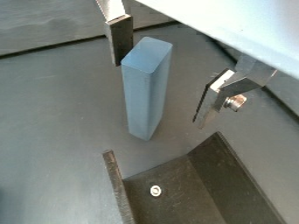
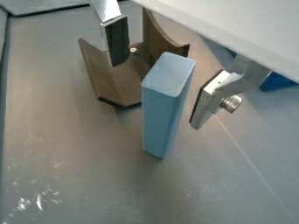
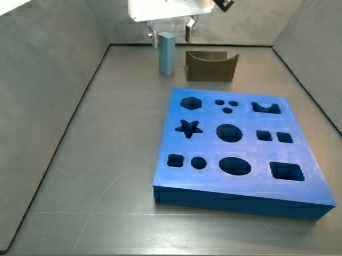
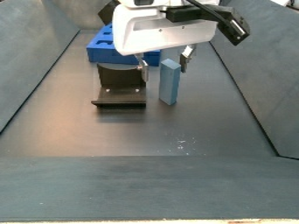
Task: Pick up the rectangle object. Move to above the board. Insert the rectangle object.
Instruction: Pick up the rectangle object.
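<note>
pincer [image 1: 166, 68]: over the counter, white boxy housing
fingers [image 2: 114, 35]: flat silver plates, dark pads
fastener: round silver bolt on one finger
trim: black

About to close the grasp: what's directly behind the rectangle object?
In a wrist view, the brown notched block stands behind the rectangle object, apart from it. The open claw straddles the object's top. The notched block's far side is hidden.

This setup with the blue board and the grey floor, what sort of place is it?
Probably a robot test bench for peg-fitting: a walled grey floor, a blue board of shaped holes, and the robot's hand open around an upright light-blue block, near a brown notched block.
</note>
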